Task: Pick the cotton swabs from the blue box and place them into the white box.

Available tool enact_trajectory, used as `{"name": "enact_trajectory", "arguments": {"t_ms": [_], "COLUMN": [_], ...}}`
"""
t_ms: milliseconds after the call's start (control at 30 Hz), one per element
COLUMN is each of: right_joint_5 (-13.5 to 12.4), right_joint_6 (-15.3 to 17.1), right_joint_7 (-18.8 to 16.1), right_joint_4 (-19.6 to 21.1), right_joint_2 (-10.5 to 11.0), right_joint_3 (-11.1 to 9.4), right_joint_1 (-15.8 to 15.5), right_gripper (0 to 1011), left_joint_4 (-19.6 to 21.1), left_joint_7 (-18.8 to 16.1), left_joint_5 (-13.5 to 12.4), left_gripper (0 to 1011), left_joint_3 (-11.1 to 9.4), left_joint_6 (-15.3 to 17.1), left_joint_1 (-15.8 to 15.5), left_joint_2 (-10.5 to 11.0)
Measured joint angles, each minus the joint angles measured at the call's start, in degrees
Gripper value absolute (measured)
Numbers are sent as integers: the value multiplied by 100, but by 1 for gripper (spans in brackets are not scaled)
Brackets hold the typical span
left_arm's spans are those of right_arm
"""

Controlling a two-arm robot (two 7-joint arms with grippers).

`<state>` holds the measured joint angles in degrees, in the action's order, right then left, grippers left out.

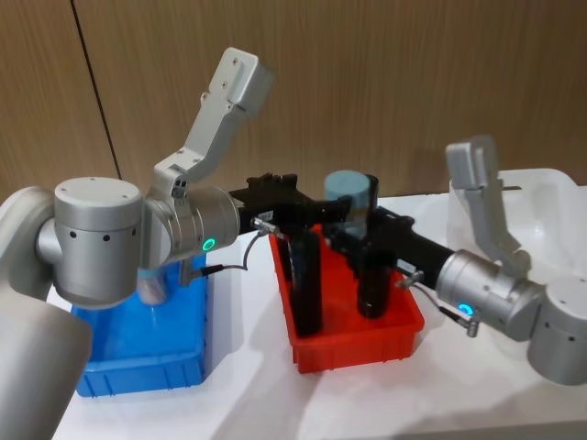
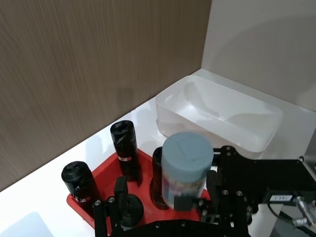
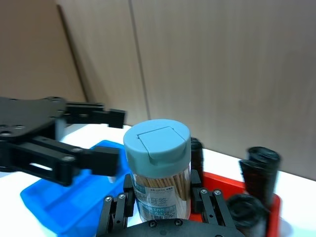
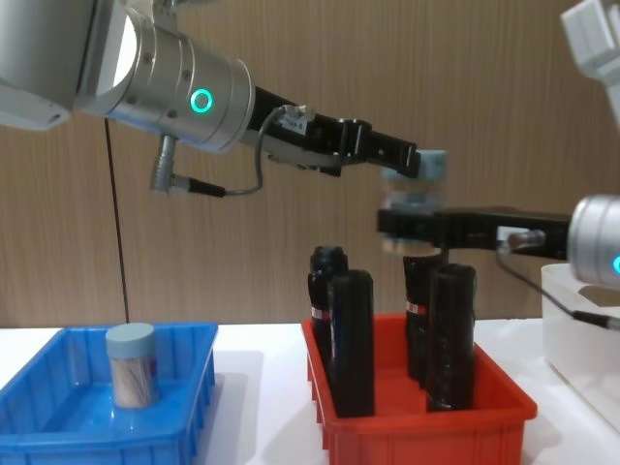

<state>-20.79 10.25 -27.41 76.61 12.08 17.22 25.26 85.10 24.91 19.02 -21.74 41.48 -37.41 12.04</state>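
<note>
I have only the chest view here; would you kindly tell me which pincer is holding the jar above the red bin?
Observer: The right pincer. In the right wrist view the blue-lidded jar sits upright between its fingers.
Operator: Thank you. Is the left pincer gripping it as well?
Observer: No. That same view shows the left pincer with its fingers spread, off to one side of the jar rather than around it.
Operator: And is there room in the white box?
Observer: Yes. In the left wrist view the white box has no jar in the part of its inside that shows.
</note>
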Motion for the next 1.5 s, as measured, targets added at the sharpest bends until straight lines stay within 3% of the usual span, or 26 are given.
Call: {"name": "enact_trajectory", "arguments": {"t_ms": [533, 933, 1500], "right_joint_5": [-175, -158, 34], "right_joint_6": [-142, -223, 61], "right_joint_7": [650, 1124, 1682], "right_joint_4": [140, 130, -337], "right_joint_2": [402, 644, 909], "right_joint_3": [-393, -663, -992], "right_joint_1": [-240, -318, -204], "right_gripper": [641, 641, 641], "left_joint_4": [0, 0, 0], "left_joint_7": [-1, -1, -1], "left_joint_5": [0, 0, 0], "left_gripper": [1004, 1004, 1004], "left_joint_3": [0, 0, 0], "left_joint_6": [0, 0, 0], "left_joint_1": [0, 0, 0], "left_joint_2": [0, 0, 0]}}
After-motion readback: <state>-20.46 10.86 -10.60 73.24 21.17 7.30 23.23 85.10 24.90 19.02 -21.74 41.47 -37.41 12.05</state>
